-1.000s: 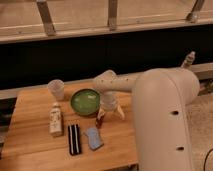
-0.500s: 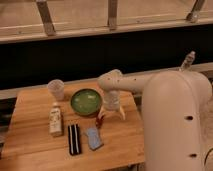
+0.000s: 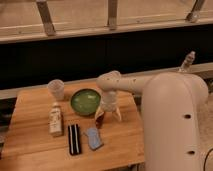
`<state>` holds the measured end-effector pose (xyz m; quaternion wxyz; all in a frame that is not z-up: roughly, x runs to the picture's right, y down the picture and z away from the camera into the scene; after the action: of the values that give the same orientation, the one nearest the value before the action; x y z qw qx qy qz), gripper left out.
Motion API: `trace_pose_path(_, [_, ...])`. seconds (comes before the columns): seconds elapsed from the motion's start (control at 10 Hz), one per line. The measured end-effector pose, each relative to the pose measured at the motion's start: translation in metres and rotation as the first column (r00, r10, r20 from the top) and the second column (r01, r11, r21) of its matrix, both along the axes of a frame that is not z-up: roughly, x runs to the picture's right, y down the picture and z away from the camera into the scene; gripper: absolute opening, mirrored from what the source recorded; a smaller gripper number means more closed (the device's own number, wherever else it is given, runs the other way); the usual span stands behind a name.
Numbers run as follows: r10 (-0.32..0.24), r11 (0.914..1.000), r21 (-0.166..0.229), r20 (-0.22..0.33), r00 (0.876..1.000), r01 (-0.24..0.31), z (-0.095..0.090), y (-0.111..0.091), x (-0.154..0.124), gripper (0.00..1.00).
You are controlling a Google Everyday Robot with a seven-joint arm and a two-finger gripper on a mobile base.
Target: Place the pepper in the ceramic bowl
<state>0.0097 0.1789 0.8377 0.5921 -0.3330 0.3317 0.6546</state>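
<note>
The pepper [image 3: 100,120] is a small dark red piece lying on the wooden table [image 3: 35,145], just right of and in front of the green ceramic bowl [image 3: 84,101]. My gripper [image 3: 108,119] points down over the table to the right of the bowl. It is open, with the pepper by its left fingertip [image 3: 98,117]. The bowl looks empty. My white arm [image 3: 170,115] reaches in from the right and hides part of the table's right side.
A clear plastic cup [image 3: 56,89] stands left of and behind the bowl. A small bottle [image 3: 55,120] stands at the left. A black bar [image 3: 74,138] and a blue-grey sponge-like piece [image 3: 93,137] lie near the front edge. A dark wall runs behind the table.
My gripper has moved a little sideways over the table beside the bowl, close to the pepper. The objects on the table have not moved.
</note>
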Motion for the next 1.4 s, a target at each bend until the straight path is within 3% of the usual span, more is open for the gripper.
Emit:
trace_pose_path(0.3, [-0.012,0.9997,-0.022,0.028,1.000,0.012,0.012,0.008,-0.015,0.77])
trace_pose_path(0.4, [-0.017,0.9994,-0.029,0.032,0.999,0.018,0.018,0.011,-0.017,0.71])
trace_pose_path(0.6, [-0.032,0.9985,-0.043,0.037,0.999,0.034,0.026,0.019,-0.020,0.49])
trace_pose_path(1.1, [-0.035,0.9983,-0.044,0.033,0.999,0.037,0.025,0.018,-0.019,0.03])
trace_pose_path(1.4, [-0.033,0.9990,-0.028,0.036,0.999,0.034,0.025,0.015,-0.018,0.00])
